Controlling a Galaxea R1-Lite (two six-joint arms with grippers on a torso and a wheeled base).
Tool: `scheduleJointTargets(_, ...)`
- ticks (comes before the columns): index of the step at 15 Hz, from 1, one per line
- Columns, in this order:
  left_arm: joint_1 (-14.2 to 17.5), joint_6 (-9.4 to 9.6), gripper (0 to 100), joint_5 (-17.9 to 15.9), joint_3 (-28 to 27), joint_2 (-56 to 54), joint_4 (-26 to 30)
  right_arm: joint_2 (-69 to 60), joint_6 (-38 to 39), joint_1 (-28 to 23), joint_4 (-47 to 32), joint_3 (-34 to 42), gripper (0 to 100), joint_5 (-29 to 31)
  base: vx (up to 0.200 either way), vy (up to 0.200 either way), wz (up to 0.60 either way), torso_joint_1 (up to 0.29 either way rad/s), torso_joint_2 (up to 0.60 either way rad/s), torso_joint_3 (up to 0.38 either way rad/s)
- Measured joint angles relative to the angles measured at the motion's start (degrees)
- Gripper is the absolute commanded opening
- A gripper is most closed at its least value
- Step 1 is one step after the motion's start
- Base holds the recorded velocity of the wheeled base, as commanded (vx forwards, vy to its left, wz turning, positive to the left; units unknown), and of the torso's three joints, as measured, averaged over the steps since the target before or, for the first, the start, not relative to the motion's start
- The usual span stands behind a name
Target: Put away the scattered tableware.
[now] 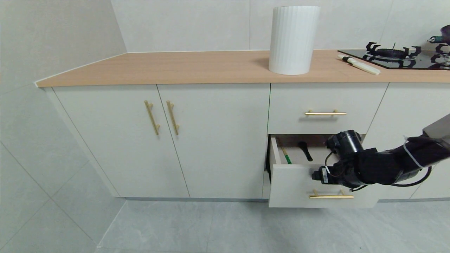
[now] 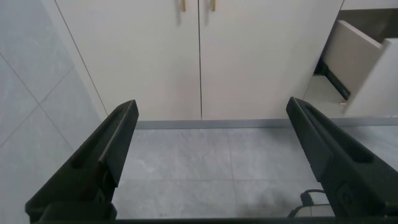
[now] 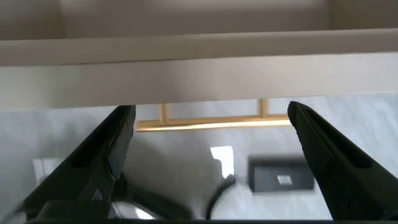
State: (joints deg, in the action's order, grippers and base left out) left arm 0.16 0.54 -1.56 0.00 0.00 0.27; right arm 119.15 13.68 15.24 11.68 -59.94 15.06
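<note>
Your right gripper (image 3: 210, 112) is spread wide and holds nothing. It sits at the front panel of the open drawer (image 1: 291, 186), and the gold handle (image 3: 211, 122) shows between its fingers (image 3: 93, 168). Inside the drawer, a black utensil (image 1: 305, 151) and a green-tipped stick (image 1: 285, 155) lie front to back. Above the drawer, a cream utensil (image 1: 358, 64) lies diagonally on the countertop (image 1: 175, 68). The left wrist view shows your left gripper (image 2: 211, 104), equally wide, over the floor (image 2: 205, 162) left of the drawer.
</note>
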Motion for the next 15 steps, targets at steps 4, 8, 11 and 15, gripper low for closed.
scheduleJointTargets(4,0.0,0.0,100,-0.02,0.0,0.0,0.0,6.57,0.04,-0.06,15.01,-1.72,100,-0.17,0.0,0.0,0.0,0.0,0.0,0.0)
scheduleJointTargets(8,0.0,0.0,100,-0.02,0.0,0.0,-0.02,13.02,0.11,-0.96,28.99,-1.8,100,0.07,0.0,0.0,0.0,0.0,0.0,0.0)
scheduleJointTargets(11,0.0,0.0,100,-0.02,0.0,0.0,0.0,17.12,0.41,-2.65,36.13,-2.9,100,0.0,0.0,0.0,0.0,0.0,0.0,0.0)
scheduleJointTargets(15,0.0,0.0,100,-0.02,0.0,0.0,0.0,20.52,4.63,-3.89,38.0,-6.7,100,0.49,0.0,0.0,0.0,0.0,0.0,0.0)
